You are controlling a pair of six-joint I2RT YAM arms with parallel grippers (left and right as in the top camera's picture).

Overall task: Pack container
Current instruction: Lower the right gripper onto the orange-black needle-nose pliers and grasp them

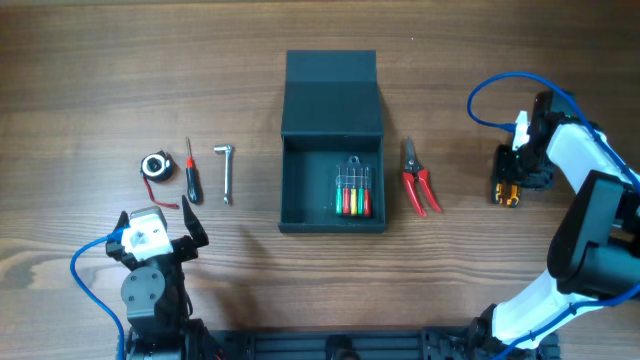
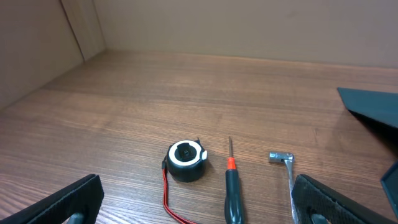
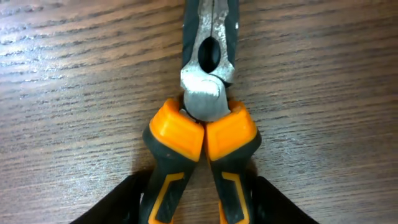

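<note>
Packing is under way and, on this evidence, less than half complete. The container (image 1: 283,180) sits mid-bench with its flap lid (image 1: 330,70) laid back on the far side. It holds one item, a set of small screwdrivers with coloured handles (image 1: 353,190), lying at its right side. Five items remain on the bench (image 1: 100,80). The right pincer (image 3: 199,208) is over the orange-and-black pliers (image 3: 202,134), well to the right of the container. Its fingers are part-spread on either side of the handles, and whether they already press on them cannot be told. The red-handled cutters (image 1: 420,182) lie just beside the container's right wall, between it and the pliers. In my judgement a carry straight to the opening must pass over them. The left pincer (image 2: 198,202) is spread wide and holds nothing. It is near the front edge of the bench, facing three untouched items: a round black reel with a red cord (image 2: 185,160), a red-and-black screwdriver (image 2: 231,186) and an L-shaped wrench (image 2: 283,163). These lie side by side, apart from one another, left of the container. Closing the lid remains outstanding.
</note>
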